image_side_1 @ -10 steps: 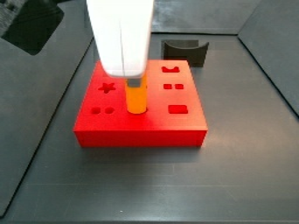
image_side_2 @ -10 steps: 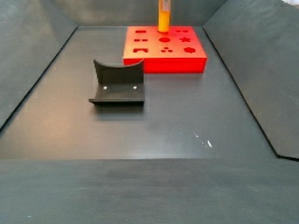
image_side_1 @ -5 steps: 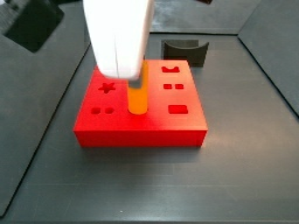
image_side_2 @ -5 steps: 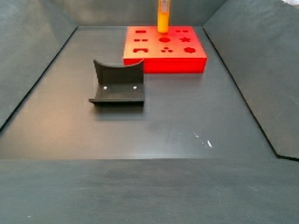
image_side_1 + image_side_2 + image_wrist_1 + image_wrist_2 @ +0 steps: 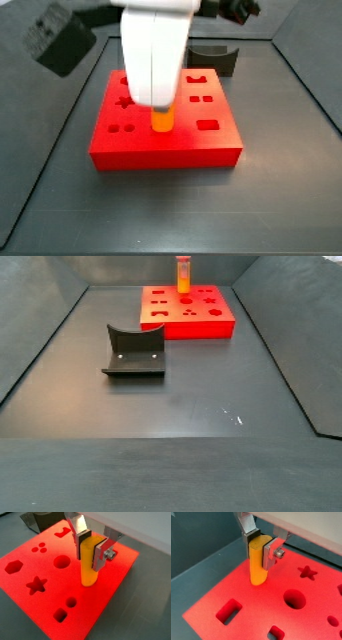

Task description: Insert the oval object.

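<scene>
wrist views both showing the two-finger silver gripper (image 5: 92, 546) clamping the slim orange-yellow oval peg (image 5: 89, 563) upright. touching its lower tip to the red block with shaped holes (image 5: 40, 607).

White boxy arm housing (image 5: 158, 50) with smooth rounded edges, black camera block (image 5: 63, 40) mounted beside it, gripper (image 5: 93, 546) above the red block with two flat silver plate fingers (image 5: 81, 537), dark pads on their inner faces, small screw on one plate (image 5: 278, 554)

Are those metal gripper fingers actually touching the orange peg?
Touching. In both wrist views the gripper has its fingers pressed flat against the oval object, no gap showing.
</scene>
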